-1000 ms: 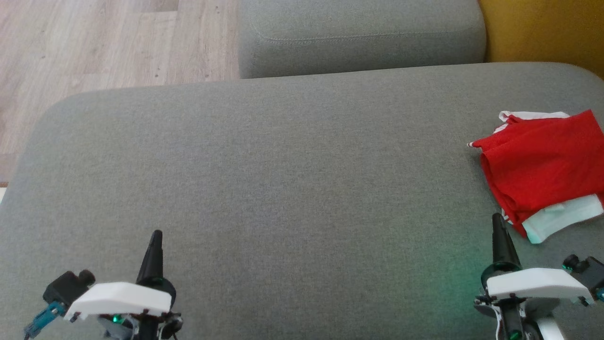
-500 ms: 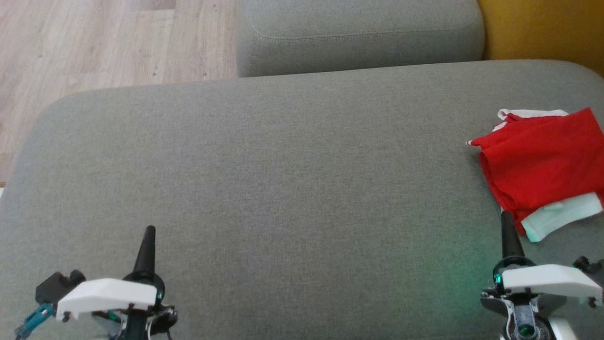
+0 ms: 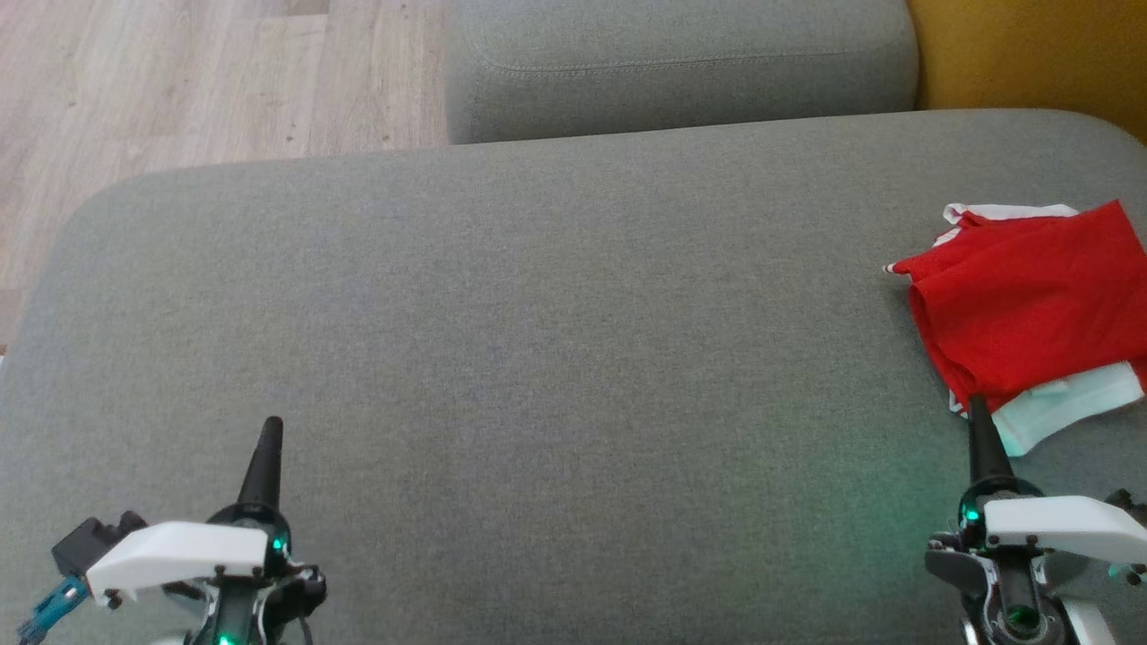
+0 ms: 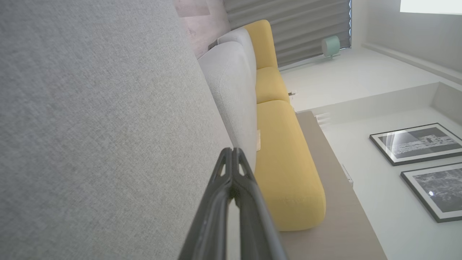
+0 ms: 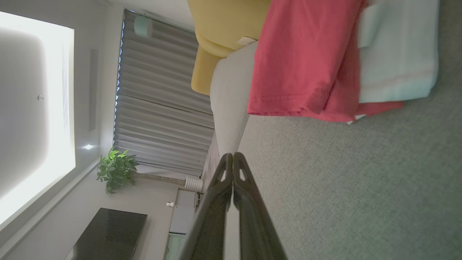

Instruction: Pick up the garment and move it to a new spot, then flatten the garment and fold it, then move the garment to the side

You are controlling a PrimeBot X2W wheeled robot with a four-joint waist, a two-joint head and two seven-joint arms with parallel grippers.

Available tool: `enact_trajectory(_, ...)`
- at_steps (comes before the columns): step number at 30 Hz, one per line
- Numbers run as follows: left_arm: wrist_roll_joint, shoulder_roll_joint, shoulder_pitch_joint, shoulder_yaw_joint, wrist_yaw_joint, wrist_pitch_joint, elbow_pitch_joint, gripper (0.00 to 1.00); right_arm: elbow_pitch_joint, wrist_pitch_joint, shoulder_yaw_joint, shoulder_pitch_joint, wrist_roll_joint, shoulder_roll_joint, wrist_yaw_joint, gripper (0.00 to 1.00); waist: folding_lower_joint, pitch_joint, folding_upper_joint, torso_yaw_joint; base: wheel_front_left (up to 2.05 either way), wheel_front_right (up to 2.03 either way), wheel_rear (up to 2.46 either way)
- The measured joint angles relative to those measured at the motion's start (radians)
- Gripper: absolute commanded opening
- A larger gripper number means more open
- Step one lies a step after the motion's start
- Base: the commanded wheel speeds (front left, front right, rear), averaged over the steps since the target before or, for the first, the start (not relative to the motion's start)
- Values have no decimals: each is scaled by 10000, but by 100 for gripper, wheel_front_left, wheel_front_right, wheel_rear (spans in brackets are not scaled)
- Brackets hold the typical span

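The garment (image 3: 1026, 313) is a folded red shirt with white trim, lying at the right side of the grey sofa seat (image 3: 556, 340); the right wrist view has it (image 5: 306, 57) at the top. My right gripper (image 3: 977, 408) is shut with nothing in it, its tip just at the garment's near edge, and its closed fingers (image 5: 232, 156) point past the shirt. My left gripper (image 3: 271, 425) is shut and empty at the lower left, far from the garment, its fingers (image 4: 232, 151) pressed together.
A second grey cushion (image 3: 681, 63) lies behind the seat, with a yellow cushion (image 3: 1030, 54) to its right. Wooden floor (image 3: 179, 81) runs past the seat's rounded far left corner. The garment reaches the right edge of the head view.
Both grippers have moved slightly up in the head view and drifted outward. The right tip now overlaps the garment's near edge. The whole picture has shifted slightly; the garment lies still.
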Motion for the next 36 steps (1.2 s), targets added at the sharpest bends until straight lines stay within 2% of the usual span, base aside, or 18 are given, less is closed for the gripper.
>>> enact_trajectory(27, -2997, -4, -433, 665, -336, 865, 84, 0, -184, 802, -639, -213, 3189, 0, -2, 0, 0, 94, 0, -96, 0, 0, 0)
enact_trajectory(36, -3120, -6, -441, 771, -339, 872, 105, 0, -184, 888, -686, -214, 3308, 0, -2, 0, 0, 95, 0, -97, 0, 0, 0)
